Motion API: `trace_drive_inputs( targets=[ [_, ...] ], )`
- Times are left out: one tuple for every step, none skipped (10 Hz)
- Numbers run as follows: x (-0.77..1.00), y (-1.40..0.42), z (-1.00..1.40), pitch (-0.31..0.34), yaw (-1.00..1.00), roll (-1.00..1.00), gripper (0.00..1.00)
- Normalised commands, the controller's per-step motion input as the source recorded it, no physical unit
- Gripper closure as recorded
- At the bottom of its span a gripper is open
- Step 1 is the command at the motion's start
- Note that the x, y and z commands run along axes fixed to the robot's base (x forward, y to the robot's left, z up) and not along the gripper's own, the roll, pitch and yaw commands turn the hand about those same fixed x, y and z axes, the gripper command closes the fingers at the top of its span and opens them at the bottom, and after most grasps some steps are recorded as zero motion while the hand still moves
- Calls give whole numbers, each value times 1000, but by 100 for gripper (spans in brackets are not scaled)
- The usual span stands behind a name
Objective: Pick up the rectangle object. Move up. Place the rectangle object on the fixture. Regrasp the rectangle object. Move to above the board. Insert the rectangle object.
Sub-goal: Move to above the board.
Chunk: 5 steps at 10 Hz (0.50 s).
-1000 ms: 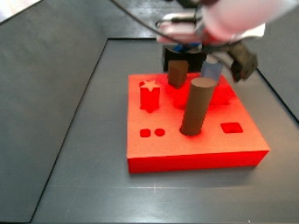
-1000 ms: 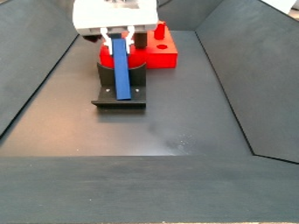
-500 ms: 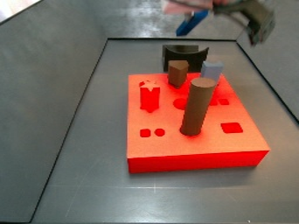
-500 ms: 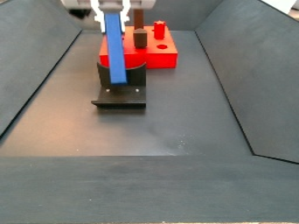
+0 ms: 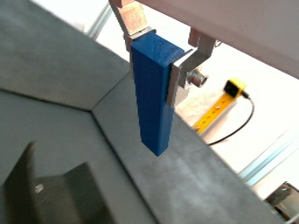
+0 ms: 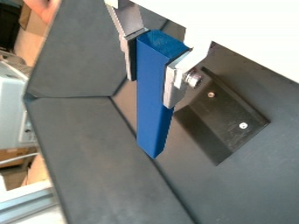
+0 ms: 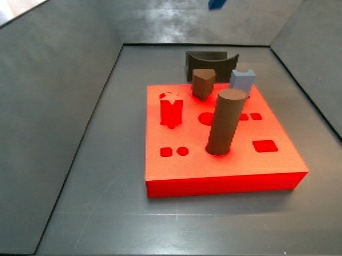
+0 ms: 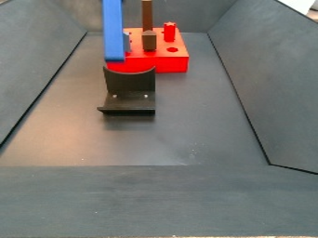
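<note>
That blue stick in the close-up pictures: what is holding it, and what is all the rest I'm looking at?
It is a long saturated blue rectangular bar, and it is clamped at its upper end between the two flat silver fingers of a robot arm's gripper. Both close-ups come from cameras on the arm's wrist, looking down along the bar. The other two pictures come from cameras fixed beside the table. In them the gripper itself is out of frame above; only the hanging bar shows. On the dark floor lies a large flat bright red board with cut-out holes and an upright brown cylinder. Beside it stands the fixture, a dark bracket on a base plate. A small pale-blue block sits at the board's far edge.
</note>
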Motion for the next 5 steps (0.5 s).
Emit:
trace_drive_inputs(
  targets=[
    [-27, 149, 1000, 4, -168, -31, 100],
    [-31, 145, 1000, 30, -154, -32, 100],
    [-35, 134, 1000, 81, -120, -35, 100],
    [-41, 122, 1000, 116, -92, -36, 100],
    [-30, 87, 830, 141, -49, -50, 100]
  ],
)
